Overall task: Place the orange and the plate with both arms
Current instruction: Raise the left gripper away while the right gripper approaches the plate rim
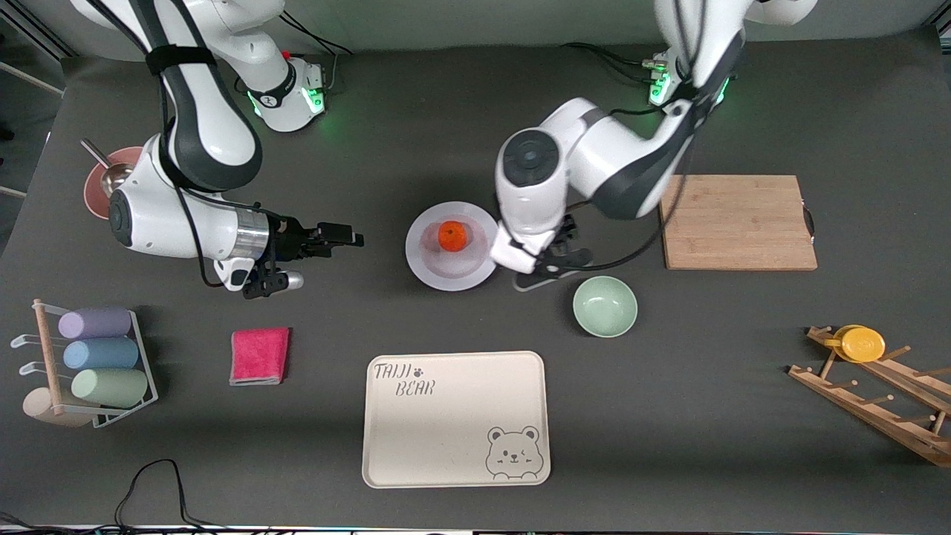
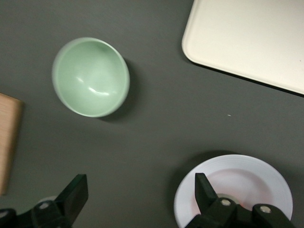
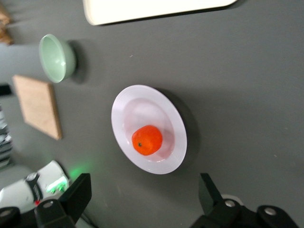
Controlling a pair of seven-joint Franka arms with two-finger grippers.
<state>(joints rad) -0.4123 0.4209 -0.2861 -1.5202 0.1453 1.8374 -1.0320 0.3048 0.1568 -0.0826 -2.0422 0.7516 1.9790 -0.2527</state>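
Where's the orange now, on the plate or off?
On it. The orange sits in the well of the plate, upright, dimple showing in the right wrist view. Neither gripper touches it.

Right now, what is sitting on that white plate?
A single orange rests on the plate, near its middle. The left arm hides the plate's edge nearest it, so nothing can be said there.

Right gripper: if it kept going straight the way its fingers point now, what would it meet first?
Probably the plate with the orange on it. The right gripper, open, slants down across the table toward them; its height is unclear, so it might pass over the rim.
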